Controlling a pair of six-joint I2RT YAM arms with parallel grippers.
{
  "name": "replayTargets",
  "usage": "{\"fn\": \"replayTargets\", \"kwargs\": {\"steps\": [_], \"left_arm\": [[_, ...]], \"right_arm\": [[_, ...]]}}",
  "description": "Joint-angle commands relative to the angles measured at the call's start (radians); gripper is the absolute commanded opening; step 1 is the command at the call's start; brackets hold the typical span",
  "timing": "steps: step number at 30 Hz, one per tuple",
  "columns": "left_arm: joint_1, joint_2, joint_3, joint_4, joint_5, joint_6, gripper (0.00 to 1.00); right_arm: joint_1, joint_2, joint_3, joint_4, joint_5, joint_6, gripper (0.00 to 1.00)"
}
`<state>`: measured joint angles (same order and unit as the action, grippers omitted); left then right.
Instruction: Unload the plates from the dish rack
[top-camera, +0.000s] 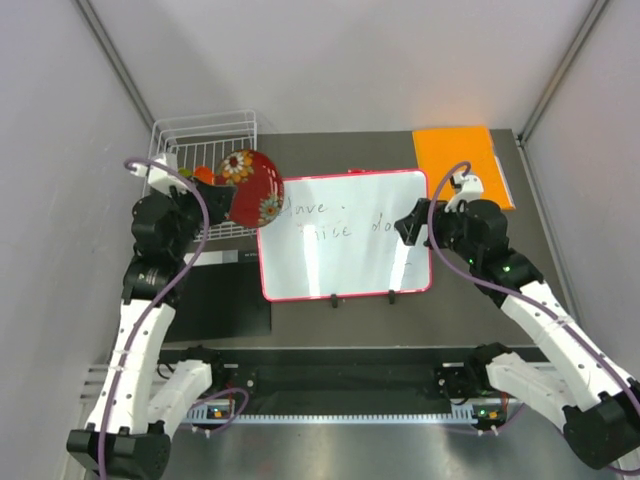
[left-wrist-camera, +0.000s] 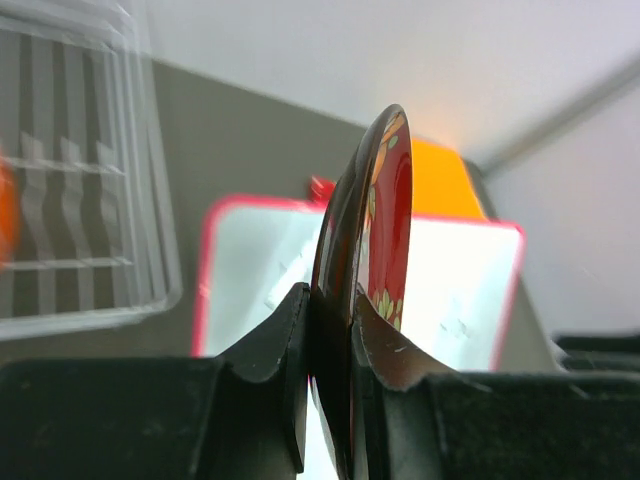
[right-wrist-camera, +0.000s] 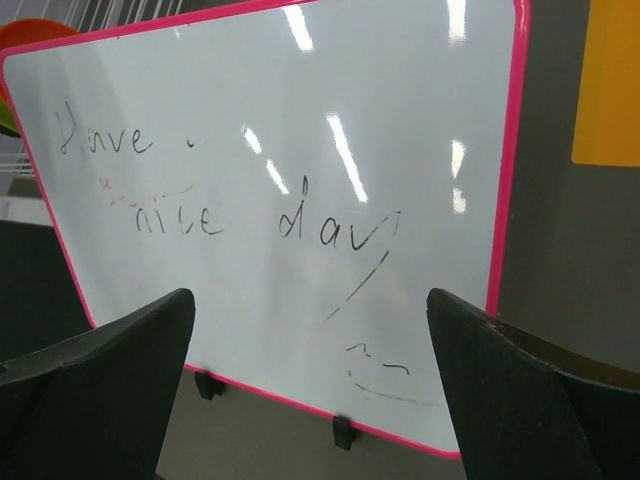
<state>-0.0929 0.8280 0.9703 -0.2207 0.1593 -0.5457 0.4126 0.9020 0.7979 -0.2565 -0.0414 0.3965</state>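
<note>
My left gripper (top-camera: 222, 203) is shut on the rim of the dark red floral plate (top-camera: 253, 186). It holds the plate face up in the air, between the white wire dish rack (top-camera: 205, 135) and the whiteboard's left edge. In the left wrist view the plate (left-wrist-camera: 368, 240) shows edge-on between my fingers (left-wrist-camera: 290, 340), with the rack (left-wrist-camera: 80, 200) to the left. An orange plate (top-camera: 203, 174) still shows inside the rack. So does the edge of a green one. My right gripper (top-camera: 408, 228) is open and empty over the whiteboard's right part; it also shows in the right wrist view (right-wrist-camera: 310, 300).
A red-framed whiteboard (top-camera: 345, 235) with handwriting lies in the middle of the table. A flat orange sheet (top-camera: 462, 160) lies at the back right. A black mat (top-camera: 225, 300) lies in front of the rack.
</note>
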Motion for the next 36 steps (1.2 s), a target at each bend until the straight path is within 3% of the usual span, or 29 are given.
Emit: {"fn": "replayTargets", "kwargs": {"steps": [1, 13, 25, 27, 31, 36], "left_arm": [[-0.017, 0.002, -0.120, 0.213, 0.334, -0.186, 0.00], [-0.352, 0.042, -0.261, 0.448, 0.284, -0.264, 0.00], [-0.470, 0.187, -0.268, 0.549, 0.200, -0.229, 0.00], [-0.472, 0.192, -0.269, 0.534, 0.177, -0.220, 0.00], [-0.472, 0.172, -0.265, 0.480, 0.109, -0.181, 0.00], [-0.473, 0.163, -0.265, 0.466, 0.086, -0.172, 0.00]], "right_arm": [[0.025, -0.032, -0.005, 0.088, -0.072, 0.039, 1.00], [0.126, 0.017, -0.071, 0.249, -0.150, 0.131, 0.99], [0.232, 0.041, -0.144, 0.399, -0.178, 0.199, 0.96], [0.247, 0.016, -0.138, 0.341, -0.148, 0.165, 0.94], [0.247, -0.103, -0.121, 0.198, 0.093, 0.147, 0.97], [0.246, -0.184, -0.103, 0.115, 0.150, 0.130, 0.98]]}}
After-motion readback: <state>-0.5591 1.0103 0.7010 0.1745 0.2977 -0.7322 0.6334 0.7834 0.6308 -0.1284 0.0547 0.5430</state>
